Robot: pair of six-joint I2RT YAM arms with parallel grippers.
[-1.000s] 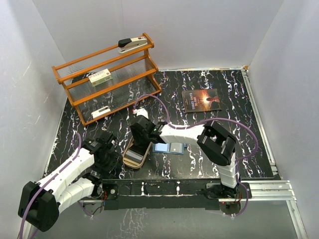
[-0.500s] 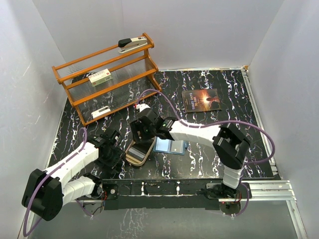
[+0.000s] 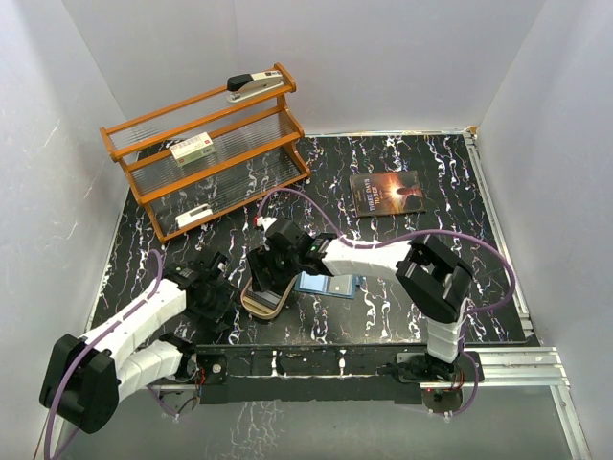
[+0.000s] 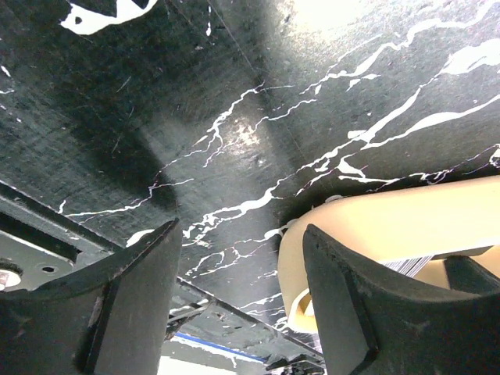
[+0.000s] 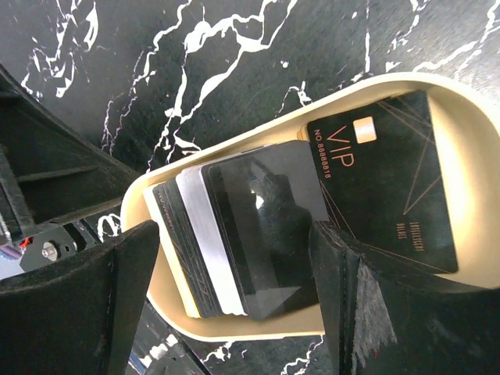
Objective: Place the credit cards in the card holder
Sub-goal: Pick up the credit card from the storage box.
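Black marbled tabletop (image 3: 412, 287) is carrying everything here, with the orange wooden rack (image 3: 206, 158) standing at its far left and a dark book (image 3: 386, 194) lying toward the far right. The right arm (image 3: 369, 254) is reaching leftward across the middle, elbow raised and wrist tipping down over the tan tray (image 3: 257, 302). Over the last second it has been settling slightly nearer along the tray while its fingers (image 5: 355, 305) have been spreading wider. They are now standing well apart and gripping nothing. They are straddling the stack of credit cards (image 5: 250, 234) lying in the tray, with a black VIP card (image 5: 383, 183) lying flat beside the stack. I am reading this as the approach to a pick, since no card is being lifted yet. The left arm (image 3: 144, 311) is stretching low along the near left, having barely shifted. Its fingers (image 4: 351, 297) are also hanging apart and empty, with the tray's rounded end just beside one of them. The blue card holder (image 3: 326, 285) is lying on the tabletop just right of the tray.
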